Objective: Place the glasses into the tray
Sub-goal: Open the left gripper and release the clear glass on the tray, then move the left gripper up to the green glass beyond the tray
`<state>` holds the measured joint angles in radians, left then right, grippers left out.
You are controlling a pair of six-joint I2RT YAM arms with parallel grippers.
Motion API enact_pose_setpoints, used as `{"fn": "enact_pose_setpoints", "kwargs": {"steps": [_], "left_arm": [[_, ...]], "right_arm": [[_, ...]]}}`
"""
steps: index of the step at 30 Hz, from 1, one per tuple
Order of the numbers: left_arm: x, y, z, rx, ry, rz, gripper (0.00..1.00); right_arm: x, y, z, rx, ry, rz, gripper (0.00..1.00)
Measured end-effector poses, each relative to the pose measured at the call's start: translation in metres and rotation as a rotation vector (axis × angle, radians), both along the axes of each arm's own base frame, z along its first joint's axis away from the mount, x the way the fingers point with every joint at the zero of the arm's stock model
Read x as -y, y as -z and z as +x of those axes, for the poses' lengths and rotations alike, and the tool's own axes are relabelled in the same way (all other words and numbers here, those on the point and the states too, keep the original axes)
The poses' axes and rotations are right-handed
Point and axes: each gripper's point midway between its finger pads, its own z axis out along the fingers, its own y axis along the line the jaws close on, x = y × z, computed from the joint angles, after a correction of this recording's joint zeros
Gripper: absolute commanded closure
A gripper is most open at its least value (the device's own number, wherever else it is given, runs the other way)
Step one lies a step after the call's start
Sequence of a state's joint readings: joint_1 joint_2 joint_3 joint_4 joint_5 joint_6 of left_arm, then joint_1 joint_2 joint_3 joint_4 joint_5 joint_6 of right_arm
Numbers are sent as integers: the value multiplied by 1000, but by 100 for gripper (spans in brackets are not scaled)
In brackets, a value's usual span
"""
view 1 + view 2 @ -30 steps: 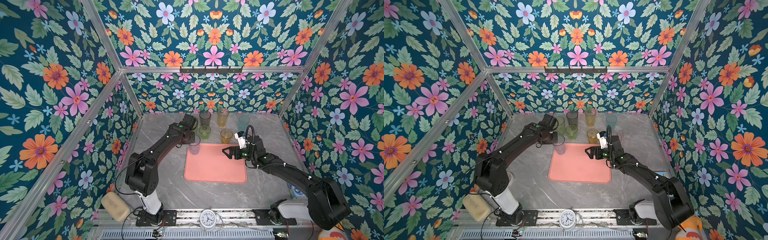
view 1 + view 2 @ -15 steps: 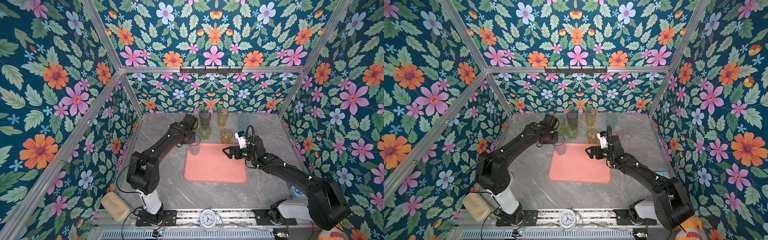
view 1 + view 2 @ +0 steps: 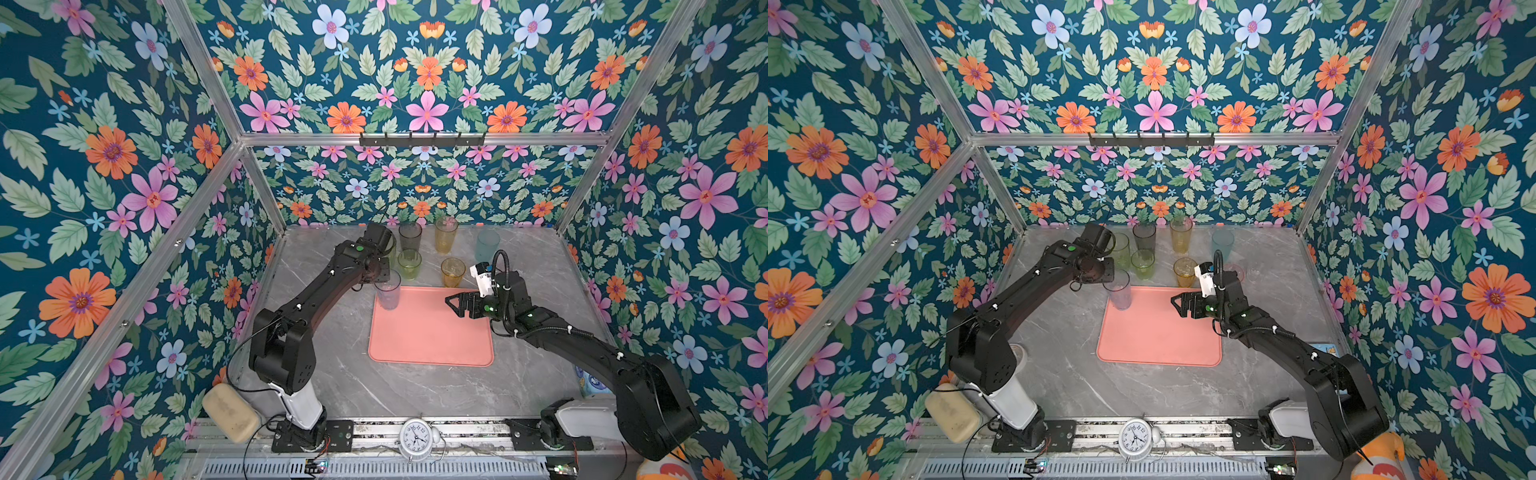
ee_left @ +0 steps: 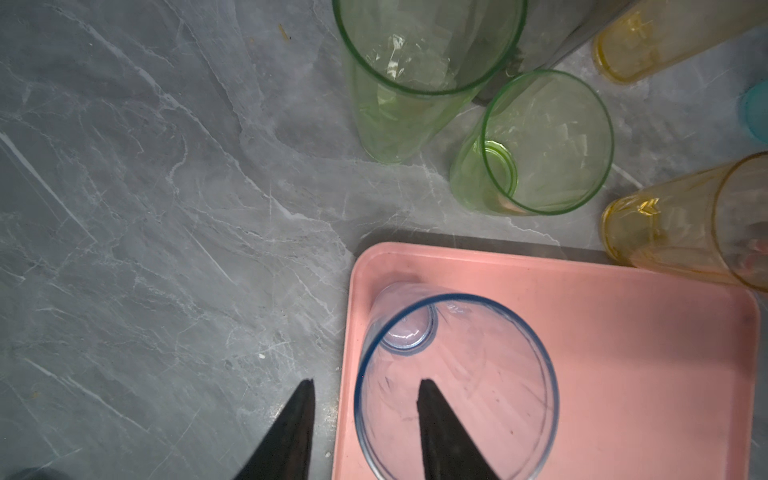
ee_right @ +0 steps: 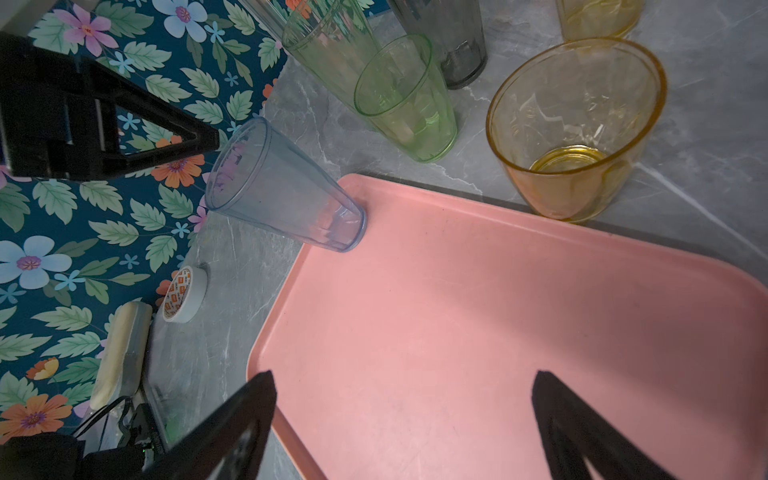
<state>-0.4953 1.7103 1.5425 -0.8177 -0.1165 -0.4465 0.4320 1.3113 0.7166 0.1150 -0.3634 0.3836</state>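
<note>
Left wrist view: left gripper (image 4: 365,380) jaws parted since 1 s ago, straddling blue glass (image 4: 478,353) rim w/o clamping; glass upright in tray (image 4: 623,353) corner. Right gripper (image 5: 404,374) unchanged, wide open.

Qty: 7 distinct glasses (image 3: 409,265) (2 grn, 2 amber, 2 blue, 1 gry), 2 faint at tray's (image 3: 432,340) 2 o'clock, 1 tray.

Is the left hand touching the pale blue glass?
Apart. The left wrist view shows the left hand astride the pale blue glass wall, with gaps beside both fingers.
</note>
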Motion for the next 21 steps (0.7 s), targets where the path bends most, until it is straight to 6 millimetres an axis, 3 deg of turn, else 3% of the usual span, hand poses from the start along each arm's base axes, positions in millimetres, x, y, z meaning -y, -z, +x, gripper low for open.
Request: {"fn": "enact_pose_setpoints", "kwargs": {"steps": [7, 21], "left_arm": [[1, -29, 4, 54, -17, -53, 52], [-21, -89, 51, 205, -101, -121, 49]], "right_arm": [[0, -1, 0, 2, 1, 1, 3], [3, 6, 2, -25, 32, 1, 3]]}}
